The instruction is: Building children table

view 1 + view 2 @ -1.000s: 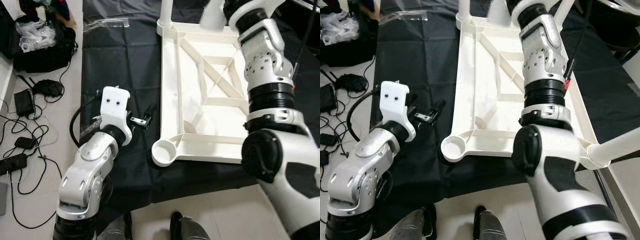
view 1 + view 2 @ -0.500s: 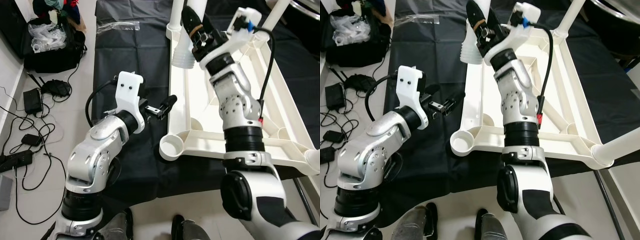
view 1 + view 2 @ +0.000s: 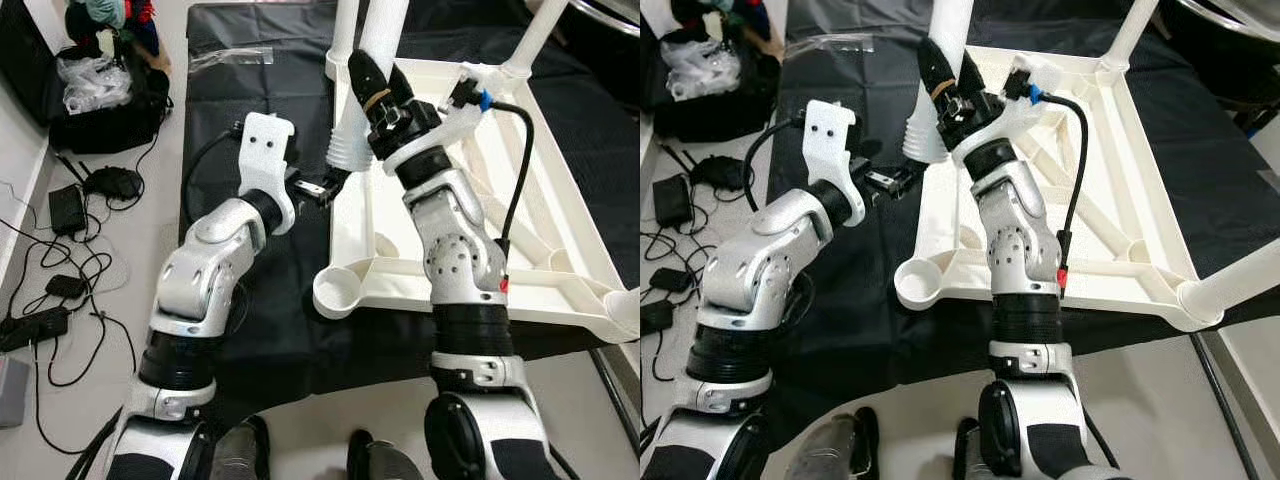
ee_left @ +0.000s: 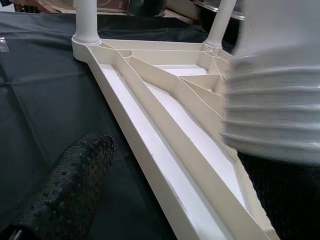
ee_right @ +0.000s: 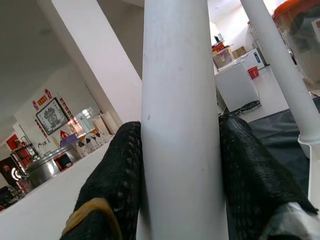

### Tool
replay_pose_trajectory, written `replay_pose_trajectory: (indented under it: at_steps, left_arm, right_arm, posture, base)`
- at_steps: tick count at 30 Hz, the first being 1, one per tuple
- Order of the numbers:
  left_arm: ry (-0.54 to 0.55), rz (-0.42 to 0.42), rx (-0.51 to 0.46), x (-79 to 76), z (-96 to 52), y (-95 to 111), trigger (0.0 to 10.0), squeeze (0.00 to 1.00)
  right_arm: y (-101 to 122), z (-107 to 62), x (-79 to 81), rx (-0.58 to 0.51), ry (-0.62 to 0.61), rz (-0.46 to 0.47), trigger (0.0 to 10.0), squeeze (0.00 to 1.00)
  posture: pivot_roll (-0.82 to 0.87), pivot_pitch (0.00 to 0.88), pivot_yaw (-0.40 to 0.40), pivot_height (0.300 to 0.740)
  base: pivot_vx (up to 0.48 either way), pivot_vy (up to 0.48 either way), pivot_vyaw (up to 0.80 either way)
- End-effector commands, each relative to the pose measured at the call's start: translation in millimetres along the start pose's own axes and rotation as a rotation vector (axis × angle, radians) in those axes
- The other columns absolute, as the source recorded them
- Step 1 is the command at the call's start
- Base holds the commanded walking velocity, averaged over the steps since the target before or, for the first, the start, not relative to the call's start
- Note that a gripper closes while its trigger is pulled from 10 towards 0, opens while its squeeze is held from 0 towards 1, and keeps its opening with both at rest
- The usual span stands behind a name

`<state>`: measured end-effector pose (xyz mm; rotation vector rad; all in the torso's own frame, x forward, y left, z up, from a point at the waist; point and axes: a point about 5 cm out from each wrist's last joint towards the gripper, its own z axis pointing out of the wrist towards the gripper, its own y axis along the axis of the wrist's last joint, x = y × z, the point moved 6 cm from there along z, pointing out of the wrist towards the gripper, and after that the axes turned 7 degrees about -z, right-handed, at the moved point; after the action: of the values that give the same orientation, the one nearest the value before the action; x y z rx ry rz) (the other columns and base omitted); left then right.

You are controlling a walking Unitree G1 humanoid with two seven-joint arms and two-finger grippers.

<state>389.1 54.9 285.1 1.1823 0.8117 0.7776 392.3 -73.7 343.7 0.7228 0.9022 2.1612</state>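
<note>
White plastic table frame (image 3: 560, 285) lies upside down at centre-right; a white leg (image 3: 375, 60) with ribbed end stands tilted above its left edge.

table frame (image 3: 470, 250): white plastic, smooth, slight sheen | table leg (image 5: 182, 125): white plastic, smooth, matt, ribbed at its end | sheet (image 3: 255, 330) on the table: black, matt, faintly creased | end effector fingers (image 5: 117, 185): black, rough pebbled pads | arms (image 3: 215, 270): silver, glossy | floor (image 3: 90, 330): pale, smooth | bag (image 3: 230, 55), upper left: clear plastic
</note>
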Motion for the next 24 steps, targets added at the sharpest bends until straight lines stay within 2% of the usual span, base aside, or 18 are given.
replay_pose_trajectory:
  at_steps: [1,8,9,11,12,13,14,17,19,24]
  left_arm:
    - [0.012,0.003,-0.026,2.8,2.8,5,10.0,0.0]
    - [-0.054,0.002,-0.029,-8.2,8.7,9,10.0,0.0]
    - [-0.09,0.019,-0.009,-14.8,7.7,5,10.0,0.0]
    - [-0.09,0.019,-0.009,-14.8,7.7,5,10.0,0.0]
    - [-0.086,0.055,0.015,-14.8,6.2,-1,10.0,0.0]
    - [-0.086,0.055,0.015,-14.8,6.2,-1,10.0,0.0]
    - [-0.068,0.097,0.046,-10.5,5.1,-11,10.0,0.0]
    - [-0.042,0.134,0.075,-3.4,3.6,-19,10.0,0.0]
    - [0.001,0.18,0.112,8.0,1.1,-29,10.0,0.0]
    - [0.002,0.201,0.12,9.3,0.1,-31,10.0,0.0]
  right_arm:
    - [-2,-3.5,10.5,0.006,0.03,0.024,0.0,0.0]
    - [-4,-7.4,17.0,0.013,0.041,0.041,0.0,0.0]
    - [-5,-8.8,16.0,0.018,0.031,0.043,0.0,0.0]
    - [-5,-8.8,16.0,0.018,0.031,0.043,0.0,0.0]
    - [-6,-8.9,13.2,0.016,0.016,0.047,0.0,0.0]
    - [-6,-8.9,13.2,0.016,0.016,0.047,0.0,0.0]
    - [-4,-8.4,11.4,0.013,0.008,0.039,0.0,0.0]
    - [-1,-6.6,9.0,0.005,0.0,0.028,0.0,0.0]
    - [7,-2.5,5.7,-0.013,-0.013,0.015,0.0,0.0]
    - [9,-1.2,5.2,-0.018,-0.015,0.01,0.0,0.0]
  posture:
    - [0.16,0.199,-0.039,0.74]
    - [0.17,0.202,-0.033,0.74]
    - [0.17,0.203,-0.032,0.74]
    - [0.17,0.203,-0.032,0.74]
    - [0.17,0.204,-0.031,0.74]
    - [0.17,0.204,-0.031,0.74]
    - [0.17,0.206,-0.031,0.74]
    - [0.17,0.206,-0.034,0.74]
    - [0.17,0.205,-0.036,0.74]
    - [0.17,0.207,-0.036,0.74]
  base:
    - [0.0,0.0,0.0]
    - [0.0,0.0,0.0]
    - [0.0,0.0,0.0]
    - [0.0,0.0,0.0]
    - [0.0,0.0,0.0]
    - [0.0,0.0,0.0]
    - [0.0,0.0,0.0]
    - [0.0,0.0,0.0]
    - [0.0,0.0,0.0]
    - [0.0,0.0,0.0]
